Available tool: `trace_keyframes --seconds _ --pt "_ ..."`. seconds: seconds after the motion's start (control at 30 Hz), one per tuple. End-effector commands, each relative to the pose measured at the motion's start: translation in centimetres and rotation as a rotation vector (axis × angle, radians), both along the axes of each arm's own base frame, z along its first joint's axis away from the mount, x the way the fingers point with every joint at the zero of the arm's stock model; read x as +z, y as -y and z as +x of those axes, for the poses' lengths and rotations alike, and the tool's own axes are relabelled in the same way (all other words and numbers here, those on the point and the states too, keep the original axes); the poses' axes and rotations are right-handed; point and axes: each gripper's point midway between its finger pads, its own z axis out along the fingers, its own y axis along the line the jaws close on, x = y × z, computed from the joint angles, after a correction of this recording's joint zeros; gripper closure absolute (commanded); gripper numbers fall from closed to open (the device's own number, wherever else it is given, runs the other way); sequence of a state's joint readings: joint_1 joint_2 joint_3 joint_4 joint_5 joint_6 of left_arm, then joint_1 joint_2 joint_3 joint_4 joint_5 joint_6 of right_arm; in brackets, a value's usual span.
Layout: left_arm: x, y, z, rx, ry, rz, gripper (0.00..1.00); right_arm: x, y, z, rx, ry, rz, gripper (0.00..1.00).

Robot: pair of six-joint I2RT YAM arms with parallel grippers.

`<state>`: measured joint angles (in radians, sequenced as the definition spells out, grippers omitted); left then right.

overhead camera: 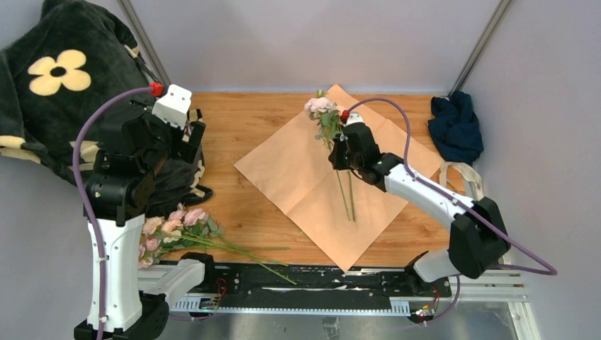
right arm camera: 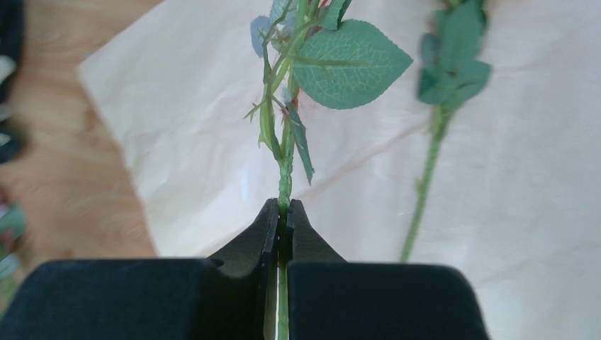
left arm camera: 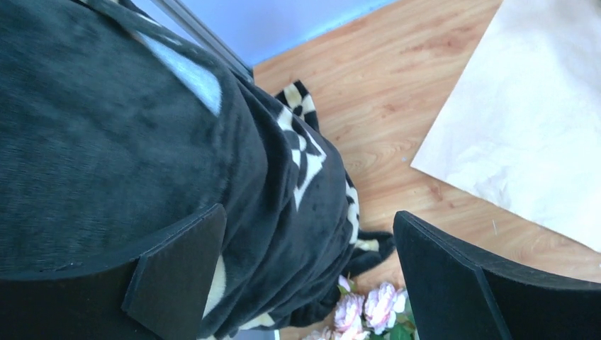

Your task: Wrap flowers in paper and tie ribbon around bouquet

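Note:
The paper (overhead camera: 298,177) lies flat, tan face up, in the middle of the table. Two of the flowers lie on it, pink blooms (overhead camera: 319,106) at its far corner and stems (overhead camera: 349,202) running toward me. My right gripper (overhead camera: 336,154) is shut on one green stem (right arm camera: 284,177); the other stem (right arm camera: 424,184) lies free beside it on the paper (right arm camera: 524,212). More flowers (overhead camera: 177,227) lie at the near left. My left gripper (left arm camera: 306,216) hangs open and empty over the blanket. The cream ribbon (overhead camera: 462,176) lies at the right. No wrapped bouquet is in view.
A black blanket with cream flower prints (overhead camera: 49,78) fills the far left and drapes under the left arm (left arm camera: 142,142). A dark navy cloth (overhead camera: 455,126) sits at the far right corner. Purple cables arc off both wrists.

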<state>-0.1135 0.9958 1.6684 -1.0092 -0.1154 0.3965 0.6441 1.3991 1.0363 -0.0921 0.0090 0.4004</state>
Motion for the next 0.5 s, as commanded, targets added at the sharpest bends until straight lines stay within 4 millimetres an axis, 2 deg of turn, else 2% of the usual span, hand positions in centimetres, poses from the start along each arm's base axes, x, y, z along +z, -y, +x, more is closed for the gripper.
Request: trace_keyframes --seconds 0.0,0.1,0.13,0.17,0.2,0.23,0.27,0.33,0.37,0.4,0.47 --pt "-3.7 -0.1 0.1 0.012 -0.101 0.002 0.0 -2.9 4.4 4.3 -0.254 -0.018 -0.162 1.0" --pt "-5.2 -0.4 -0.1 0.02 -0.134 0.021 0.0 -6.5 5.5 5.8 -0.247 -0.089 -0.249 1.0" --pt "-5.7 -0.5 -0.2 0.023 -0.147 0.028 0.0 -7.5 5.6 6.0 -0.228 -0.117 -0.272 0.97" --pt "-6.4 -0.6 -0.1 0.026 -0.166 0.033 0.0 -8.9 5.9 6.3 -0.216 -0.17 -0.31 0.72" --pt "-7.2 -0.7 -0.2 0.03 -0.185 0.041 0.0 -9.3 6.6 6.3 -0.221 -0.218 -0.359 0.38" --pt "-7.7 -0.8 -0.2 0.036 -0.199 0.048 0.0 -9.1 7.5 6.2 -0.241 -0.267 -0.425 0.22" --pt "-8.2 -1.0 -0.3 0.04 -0.211 0.053 0.0 -7.8 7.7 6.6 -0.249 -0.254 -0.473 0.2" --pt "-9.1 -1.0 -0.4 0.043 -0.232 0.057 0.0 -5.8 7.5 6.2 -0.25 -0.157 -0.584 0.2" --pt "-9.5 -1.0 -0.4 0.043 -0.242 0.057 0.0 -4.8 6.2 5.6 -0.216 -0.086 -0.623 0.2" --pt "-9.7 -1.0 -0.5 0.04 -0.246 0.055 0.0 -3.8 3.2 4.3 -0.136 0.001 -0.643 0.2" --pt "-10.3 -0.9 -0.5 0.038 -0.261 0.05 0.0 -3.6 -2.6 0.7 0.101 0.088 -0.643 0.23"
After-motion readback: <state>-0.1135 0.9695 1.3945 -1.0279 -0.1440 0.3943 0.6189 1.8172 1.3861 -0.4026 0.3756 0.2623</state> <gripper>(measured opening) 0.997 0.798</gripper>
